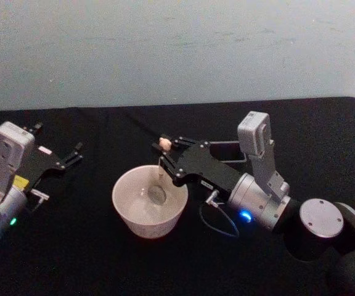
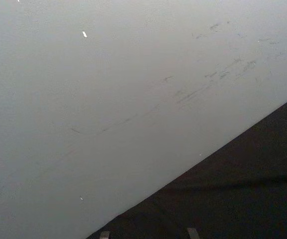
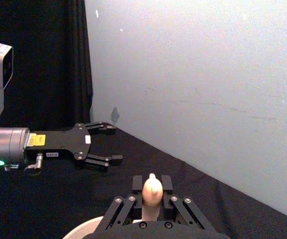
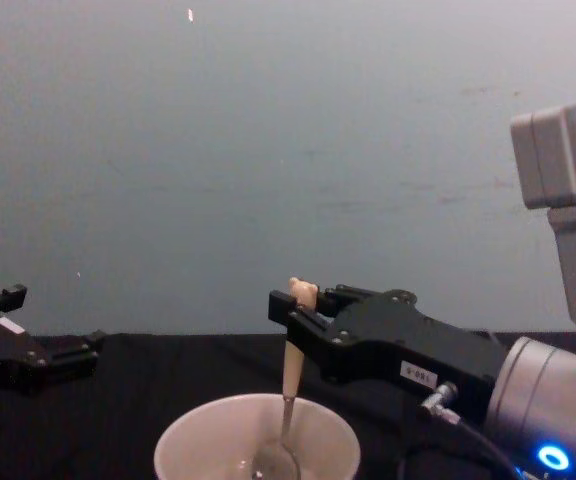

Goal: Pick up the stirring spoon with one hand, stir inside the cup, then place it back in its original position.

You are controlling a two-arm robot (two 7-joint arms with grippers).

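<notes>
Black right tool (image 1: 168, 155), silver wrist (image 1: 254, 197), blue light (image 1: 245, 216).

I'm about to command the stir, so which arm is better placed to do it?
Right. The right tool is shut on the stirring spoon, whose bowl sits inside the cup. The left tool is open and empty, off to the left and apart from the cup.

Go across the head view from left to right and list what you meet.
left gripper → cup → dark grey box holder. The stirring spoon and the right gripper holding it overlap the cup, so they are left out.
</notes>
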